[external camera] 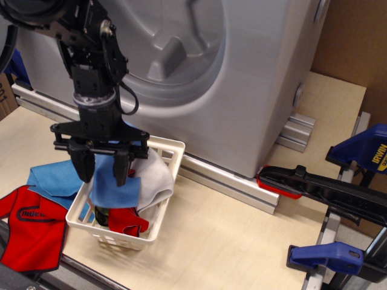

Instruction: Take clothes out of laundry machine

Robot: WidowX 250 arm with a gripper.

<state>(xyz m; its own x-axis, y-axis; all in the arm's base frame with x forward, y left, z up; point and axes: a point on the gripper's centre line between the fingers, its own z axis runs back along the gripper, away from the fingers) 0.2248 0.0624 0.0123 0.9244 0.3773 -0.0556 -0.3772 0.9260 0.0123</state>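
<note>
Your end effector (pixel 103 168) hung spread over the basket (pixel 172 148), holding nothing; the blue cloth (pixel 115 188) lay just beneath, so a finger could have snagged it on lifting.

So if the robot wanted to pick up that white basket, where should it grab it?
Probably the basket's top rim at the back right corner, coming straight down from above. That stretch of rim is bare and thin enough to pinch, while the blue cloth and white cloth drape over the middle and the gripper hangs open over the left side.
</note>
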